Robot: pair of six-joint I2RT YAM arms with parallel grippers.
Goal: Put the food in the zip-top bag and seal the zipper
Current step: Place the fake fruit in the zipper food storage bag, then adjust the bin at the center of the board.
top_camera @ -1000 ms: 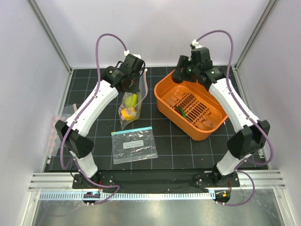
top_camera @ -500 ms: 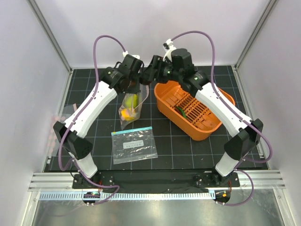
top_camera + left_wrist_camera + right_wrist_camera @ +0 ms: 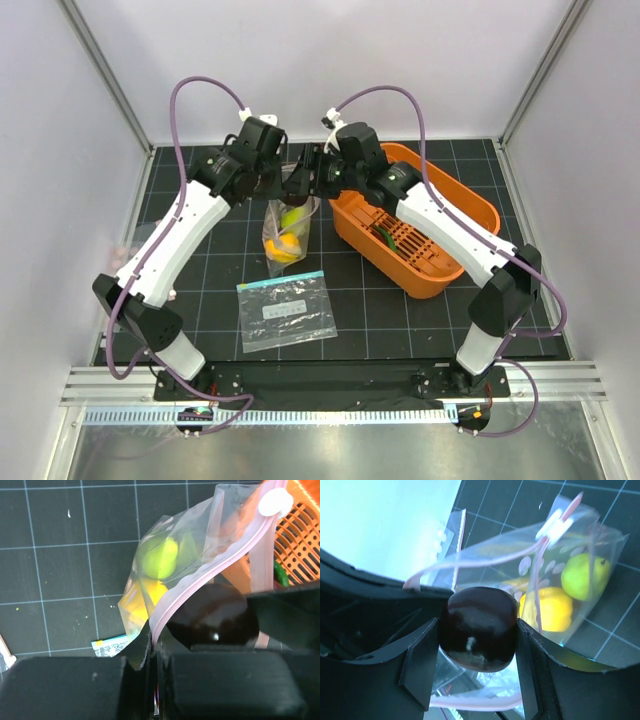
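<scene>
The zip-top bag (image 3: 283, 235) hangs upright from my left gripper (image 3: 154, 645), which is shut on its pink zipper (image 3: 210, 575) at one end of the mouth. A green round fruit (image 3: 159, 557) and a yellow pepper (image 3: 150, 591) lie inside the bag. My right gripper (image 3: 479, 630) is partly open around the dark maroon piece (image 3: 479, 627) and holds it at the bag's open mouth, just above the pink strip (image 3: 470, 562). From above, both grippers meet over the bag, the right gripper (image 3: 300, 185) beside the left. The slim green chili (image 3: 385, 235) lies in the orange basket.
The orange basket (image 3: 440, 270) stands to the right of the bag, close under the right forearm. A second clear bag with a teal strip and white label (image 3: 285, 310) lies flat in front of the hanging bag. Enclosure walls stand on both sides.
My right arm has swung left from above the basket to the bag's mouth, carrying the maroon piece. The left arm shifted a little, and the bag now hangs more upright.
</scene>
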